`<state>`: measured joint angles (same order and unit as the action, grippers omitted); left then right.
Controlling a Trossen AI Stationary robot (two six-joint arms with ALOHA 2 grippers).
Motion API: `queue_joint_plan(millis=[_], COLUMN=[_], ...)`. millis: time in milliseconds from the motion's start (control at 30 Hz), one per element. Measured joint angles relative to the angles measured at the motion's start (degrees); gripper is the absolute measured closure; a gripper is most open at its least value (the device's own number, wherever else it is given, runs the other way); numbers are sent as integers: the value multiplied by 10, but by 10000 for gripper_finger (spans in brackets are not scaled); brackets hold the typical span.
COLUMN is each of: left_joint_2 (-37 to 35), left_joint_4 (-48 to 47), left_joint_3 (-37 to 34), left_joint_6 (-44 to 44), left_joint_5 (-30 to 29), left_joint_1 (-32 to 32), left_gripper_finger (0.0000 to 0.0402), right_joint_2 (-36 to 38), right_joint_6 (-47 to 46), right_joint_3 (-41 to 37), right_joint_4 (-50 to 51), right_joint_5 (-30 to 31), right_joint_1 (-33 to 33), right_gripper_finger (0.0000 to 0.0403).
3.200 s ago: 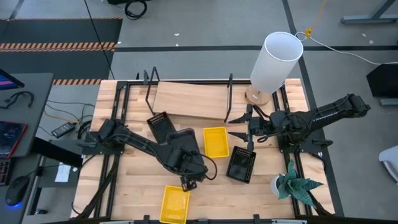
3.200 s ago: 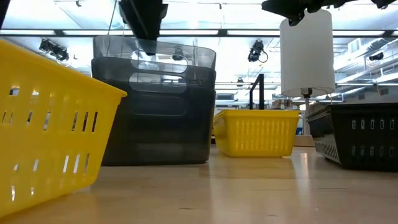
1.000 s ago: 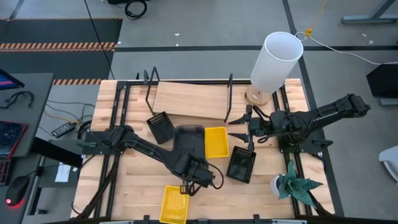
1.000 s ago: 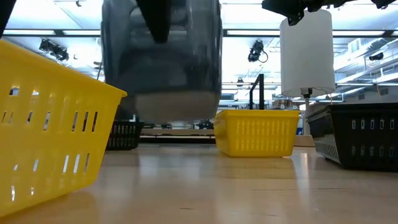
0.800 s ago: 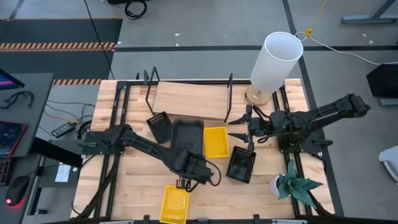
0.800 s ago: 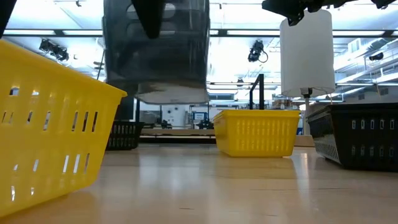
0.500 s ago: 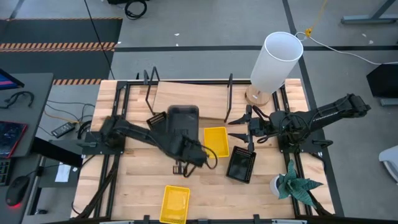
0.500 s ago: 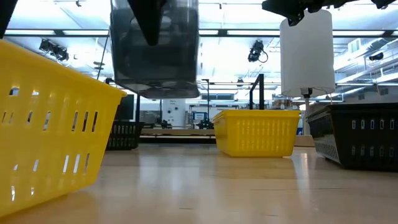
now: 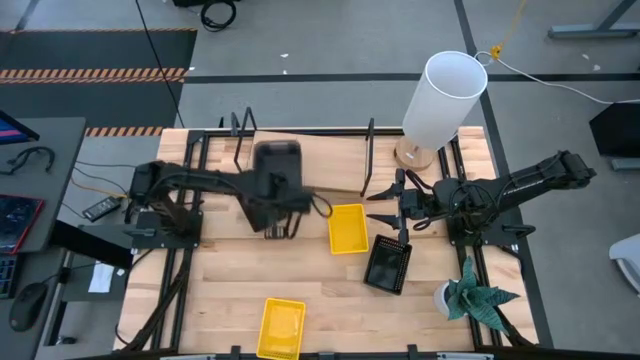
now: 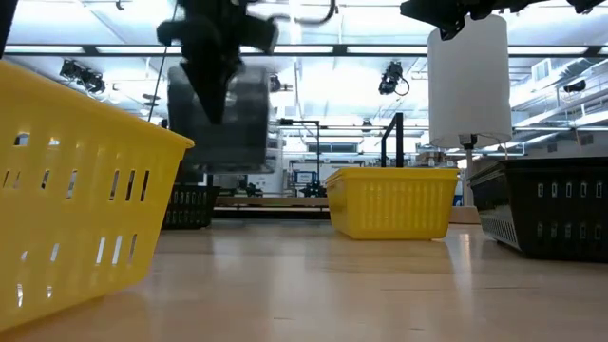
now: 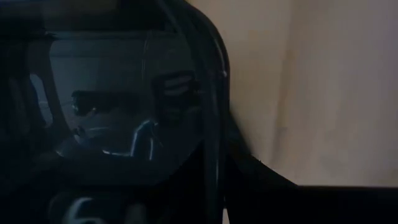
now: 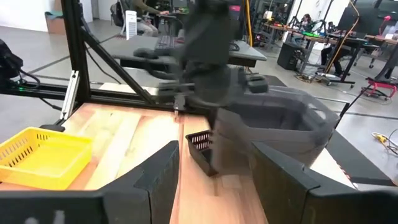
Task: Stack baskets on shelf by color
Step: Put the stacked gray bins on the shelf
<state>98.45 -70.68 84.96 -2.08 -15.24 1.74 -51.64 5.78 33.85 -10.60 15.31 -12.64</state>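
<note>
yellow baskets: two, one mid-table, one at the near edge
black baskets: two
grey baskets: one
shelf: one
lamp: one
plant: one

No legible text, labels, brand marks, numbers or signs appear in any view of the table or the room behind it.
</note>
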Motion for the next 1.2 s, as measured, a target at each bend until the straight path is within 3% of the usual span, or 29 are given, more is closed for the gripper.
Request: queue_joint_plan(millis=[567,733,900,1200], left_joint_2=[-3,10,18,27], left_joint_4=[64,77,63,18], left_joint_3=[-20,-20,-20,-20], left_joint_6=[206,227,231,223], left_joint_5=[-7,25,70,69], left_joint_1=[-211,-257,-276,-275], left_gripper_finger=[377,382,375,351], right_joint_2=[-18,-18,-18,-18], right_joint_6=[3,4,4,4], right_joint_3=[0,0,0,0], right_joint_4=[-15,-15,-15,-15], right_joint_5=[1,0,0,0], right_joint_1=[-8,-12,-12,-12], right_gripper_finger=[204,204,204,204])
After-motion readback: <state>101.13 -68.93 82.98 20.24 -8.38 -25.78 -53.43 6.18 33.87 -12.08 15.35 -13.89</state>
